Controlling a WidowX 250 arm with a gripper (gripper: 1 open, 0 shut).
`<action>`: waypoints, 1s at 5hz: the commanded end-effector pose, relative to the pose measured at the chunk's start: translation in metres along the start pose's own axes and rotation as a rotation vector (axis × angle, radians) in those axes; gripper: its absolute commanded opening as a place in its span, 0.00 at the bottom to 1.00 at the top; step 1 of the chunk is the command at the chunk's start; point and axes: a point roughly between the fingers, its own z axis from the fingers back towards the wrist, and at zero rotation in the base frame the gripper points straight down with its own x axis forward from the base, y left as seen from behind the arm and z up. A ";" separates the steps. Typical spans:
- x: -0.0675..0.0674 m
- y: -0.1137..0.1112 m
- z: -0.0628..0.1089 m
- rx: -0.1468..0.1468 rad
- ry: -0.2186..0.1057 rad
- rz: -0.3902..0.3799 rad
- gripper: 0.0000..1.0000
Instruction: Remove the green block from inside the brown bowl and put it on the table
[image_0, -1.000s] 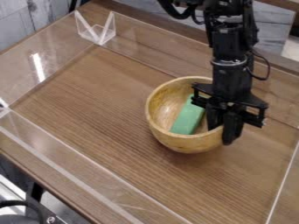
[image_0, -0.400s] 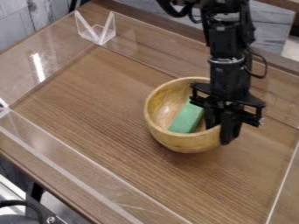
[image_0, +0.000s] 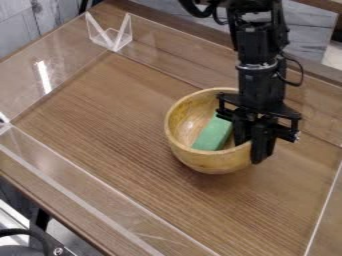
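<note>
The brown bowl (image_0: 191, 155) stands on the table (image_0: 107, 130), right of the middle. Inside it the green block (image_0: 211, 133) lies tilted against the pale inner wall. My black gripper (image_0: 254, 147) reaches steeply down into the bowl's right side. Its fingers (image_0: 265, 148) are closed on the bowl's right rim, one inside and one outside, and seem to pinch it. The fingers hide the block's right end and part of the bowl's right rim.
Clear acrylic walls (image_0: 54, 60) run along the table's edges, and a small clear corner piece (image_0: 110, 32) stands at the back left. The arm's column (image_0: 257, 40) rises above the bowl at the back right.
The gripper, the bowl and the green block in it have edged a touch to the left together. The jaws stay shut.
</note>
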 end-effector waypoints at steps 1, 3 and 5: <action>-0.002 -0.005 -0.011 -0.071 0.040 -0.024 0.00; -0.003 -0.004 -0.009 -0.086 0.044 -0.021 0.00; -0.002 -0.004 -0.006 -0.098 0.044 -0.020 0.00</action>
